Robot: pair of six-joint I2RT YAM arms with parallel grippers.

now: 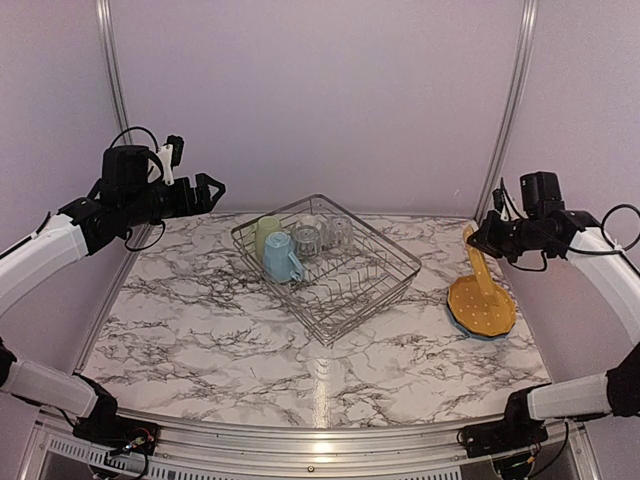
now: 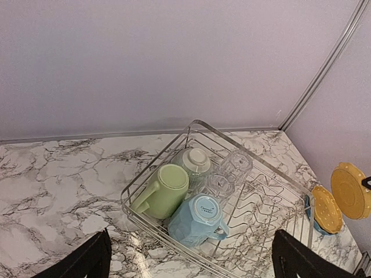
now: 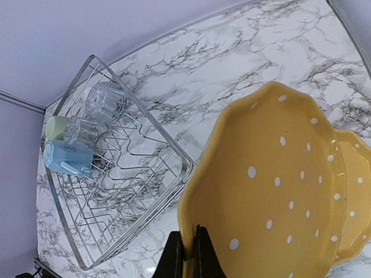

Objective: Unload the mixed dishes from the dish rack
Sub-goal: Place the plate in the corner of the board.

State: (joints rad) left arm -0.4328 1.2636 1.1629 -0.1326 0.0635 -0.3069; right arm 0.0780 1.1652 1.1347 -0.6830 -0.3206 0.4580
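The dish rack (image 1: pixel 372 282) stands mid-table. Crowded in its back left corner are a light blue mug (image 1: pixel 281 258), a pale green cup (image 1: pixel 266 235), two clear glasses (image 1: pixel 306 240) and a pale bowl (image 2: pixel 193 162). My right gripper (image 3: pixel 188 243) is shut on the rim of a yellow dotted plate (image 3: pixel 272 197), tilted steeply over a second yellow plate (image 1: pixel 482 308) lying right of the rack. A blue plate (image 2: pixel 307 211) shows under that one. My left gripper (image 1: pixel 205 190) hangs open, high over the back left of the table, holding nothing.
Upright wire dividers fill the rack's right half (image 3: pixel 122 185), with nothing standing in them. Purple walls with metal posts (image 1: pixel 512 110) close in the back and sides. The marble table (image 1: pixel 200 340) spreads out in front of the rack.
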